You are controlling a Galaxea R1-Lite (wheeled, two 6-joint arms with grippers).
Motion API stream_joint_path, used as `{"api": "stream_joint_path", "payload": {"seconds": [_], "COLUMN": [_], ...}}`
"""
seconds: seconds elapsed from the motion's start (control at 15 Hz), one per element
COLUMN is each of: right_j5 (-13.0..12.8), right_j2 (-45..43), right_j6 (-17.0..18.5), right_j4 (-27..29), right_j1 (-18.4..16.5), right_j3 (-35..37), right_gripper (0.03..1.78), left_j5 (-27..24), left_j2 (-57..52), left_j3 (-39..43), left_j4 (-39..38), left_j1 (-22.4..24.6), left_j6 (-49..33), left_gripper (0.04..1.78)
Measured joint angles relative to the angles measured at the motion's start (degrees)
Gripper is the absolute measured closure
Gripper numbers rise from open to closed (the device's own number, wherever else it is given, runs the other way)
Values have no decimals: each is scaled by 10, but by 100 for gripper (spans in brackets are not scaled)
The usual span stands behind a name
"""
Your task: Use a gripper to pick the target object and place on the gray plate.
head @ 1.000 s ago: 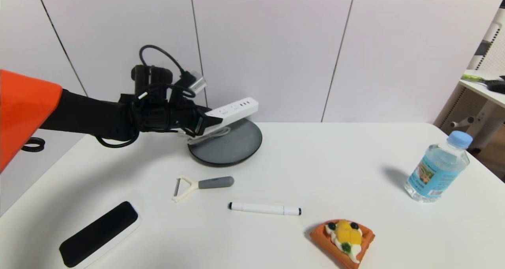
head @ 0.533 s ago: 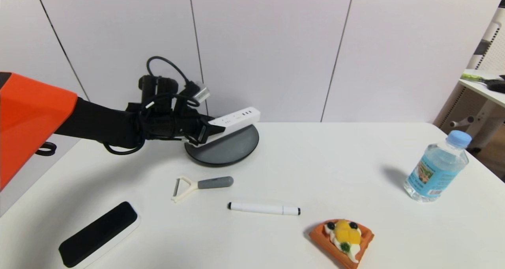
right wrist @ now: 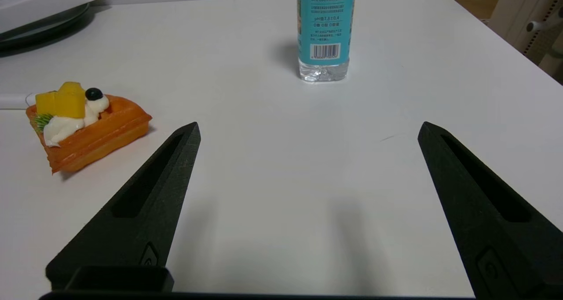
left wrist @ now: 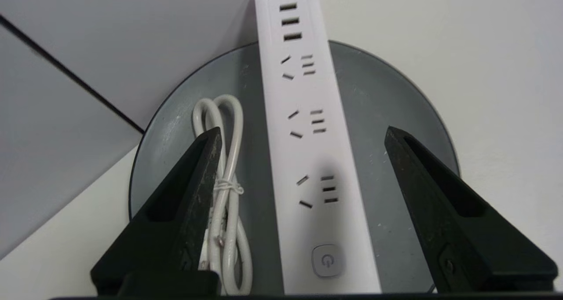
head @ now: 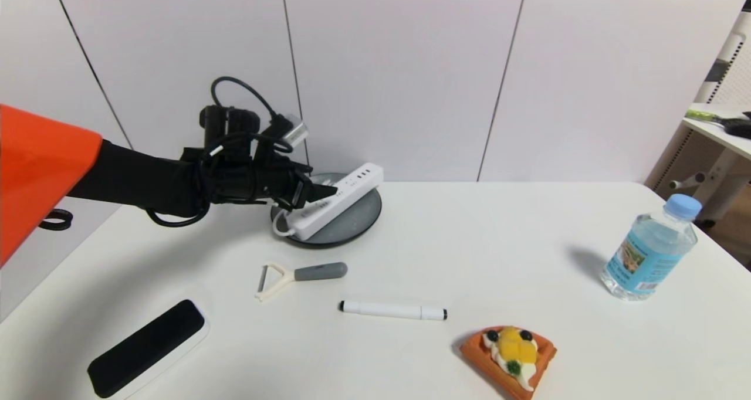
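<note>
Now that the left gripper (left wrist: 299,135) has spread its jaws | power strip (head: 335,203) dropped onto gray plate (head: 358,221), 1 end overhanging | placement looks done | right gripper (right wrist: 308,130) open, idle.

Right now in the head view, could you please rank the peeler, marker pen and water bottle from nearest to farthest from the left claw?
1. Peeler, just in front of the left claw.
2. Marker pen, farther forward, mid-table.
3. Water bottle, far right edge.

the power strip (head: 334,203) lies across the gray plate (head: 358,221) at the table's (head: 469,241) far left; peeler (head: 299,275) and marker (head: 393,310) lie nearer.
</note>
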Motion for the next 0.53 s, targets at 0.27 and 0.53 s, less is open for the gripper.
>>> {"api": "stream_joint_path", "payload": {"seconds": [0.27, 0.53], "right_j5": [0, 0], "right_j2": [0, 0], "right_j6": [0, 0], "right_j4": [0, 0], "right_j1": [0, 0], "right_j3": [0, 0], "right_gripper": [10, 10], "left_j5": [20, 103], "left_j2": [-64, -176], "left_j3": [-8, -8], "left_j4": [6, 34], "left_j1": [4, 49], "left_j6": [-32, -41], "left_gripper": [33, 24]}}
